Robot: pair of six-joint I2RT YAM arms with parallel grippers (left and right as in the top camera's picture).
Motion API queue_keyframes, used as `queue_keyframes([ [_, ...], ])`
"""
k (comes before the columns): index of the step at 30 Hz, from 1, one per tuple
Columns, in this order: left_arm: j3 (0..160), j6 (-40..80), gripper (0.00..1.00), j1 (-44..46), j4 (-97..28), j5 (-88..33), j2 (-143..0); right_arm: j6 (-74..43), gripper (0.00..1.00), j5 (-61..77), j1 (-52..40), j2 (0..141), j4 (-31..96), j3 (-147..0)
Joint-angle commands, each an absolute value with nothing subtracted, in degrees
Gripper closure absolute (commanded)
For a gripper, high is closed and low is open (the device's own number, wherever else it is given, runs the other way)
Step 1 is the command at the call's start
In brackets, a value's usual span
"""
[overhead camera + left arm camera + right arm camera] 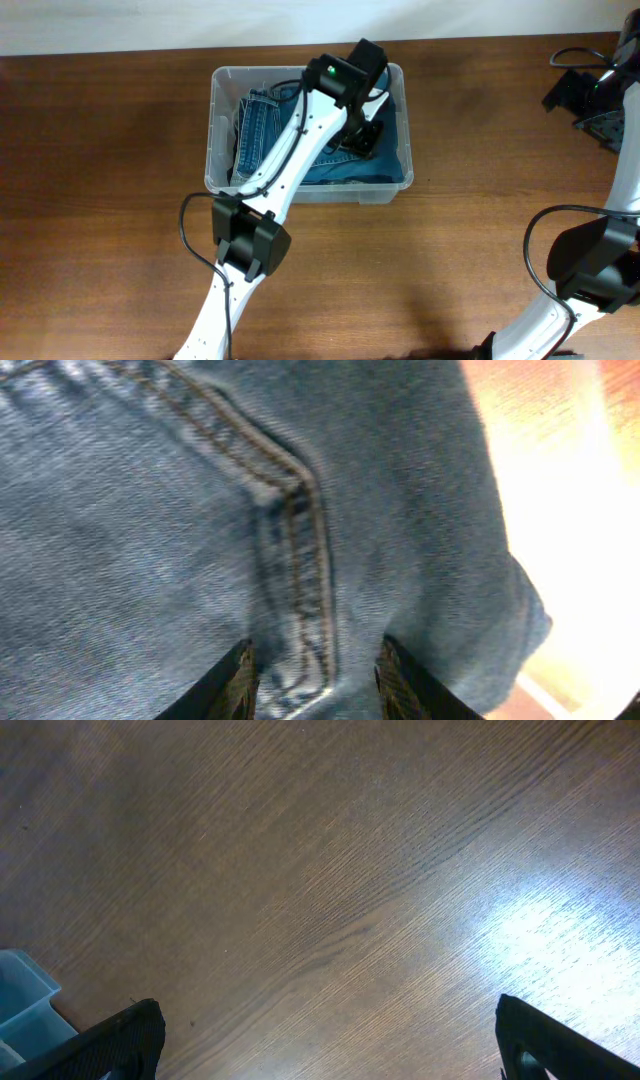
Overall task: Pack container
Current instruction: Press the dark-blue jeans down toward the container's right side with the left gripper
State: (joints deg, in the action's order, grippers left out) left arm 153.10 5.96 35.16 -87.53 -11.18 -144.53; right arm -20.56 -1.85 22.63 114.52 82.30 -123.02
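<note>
The container [214,130], a clear plastic bin, stands at the back centre of the wooden table. Folded blue jeans [262,125] lie inside it and fill most of its floor. My left gripper [366,136] reaches down into the bin's right half. In the left wrist view the denim [150,530] fills the frame, and my left gripper [315,685] has a bunched fold with a stitched seam between its two dark fingers, which are part open and not yet gripping it. My right gripper [325,1050] hangs over bare wood far to the right, jaws wide apart and holding nothing.
The left arm [245,240] runs diagonally from the front edge up over the bin. The right arm's base [590,265] and black cables [575,55] sit along the right side. A pale blue plastic corner [25,995] shows low left in the right wrist view.
</note>
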Motion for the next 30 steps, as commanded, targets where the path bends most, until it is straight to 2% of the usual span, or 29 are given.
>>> queue_keyframes([
  [1, 151.2, 5.4, 0.6, 36.7, -86.0, -12.9, -142.6, -20.7, 0.02, -1.8, 22.6, 114.8, 82.3, -122.7],
  [10, 137.0, 5.9, 0.6, 36.7, -75.4, -12.4, -142.6, -20.7, 0.02, -1.8, 22.6, 114.8, 82.3, -122.7],
  [26, 143.1, 6.4, 0.62, 36.1, -77.8, -4.4, -142.6, -20.7, 0.02, -1.8, 22.6, 114.8, 82.3, -122.7],
  [30, 142.2, 6.8, 0.71, 36.1, -77.8, -4.4, -142.7, -20.6, 0.02, -1.8, 22.6, 114.8, 82.3, -122.7],
])
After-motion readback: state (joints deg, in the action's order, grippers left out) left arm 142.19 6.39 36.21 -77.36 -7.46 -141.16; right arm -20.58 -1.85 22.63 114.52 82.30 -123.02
